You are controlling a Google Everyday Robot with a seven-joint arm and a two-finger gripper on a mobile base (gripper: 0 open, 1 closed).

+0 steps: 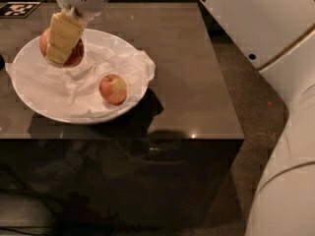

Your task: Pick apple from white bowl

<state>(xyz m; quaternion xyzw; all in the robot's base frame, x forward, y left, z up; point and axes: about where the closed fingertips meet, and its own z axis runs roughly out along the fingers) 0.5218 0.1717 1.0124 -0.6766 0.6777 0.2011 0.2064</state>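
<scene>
My gripper [61, 50] is at the upper left, shut on the red-orange apple [76, 53], which hangs above the white bowl [129, 48]. A cream-coloured finger [63, 36] covers the front of the apple. The bowl is wide and shallow, lined with crumpled white tissue paper [74, 80], and stands on the left part of a dark table [182, 58]. A smaller apple [112, 89] with a pale patch lies in the bowl to the right of the gripper, apart from it.
My white arm [266, 18] crosses the top and fills the right side. A black-and-white marker tag [18, 9] lies at the table's far left corner. The table's front edge [123, 137] runs below the bowl.
</scene>
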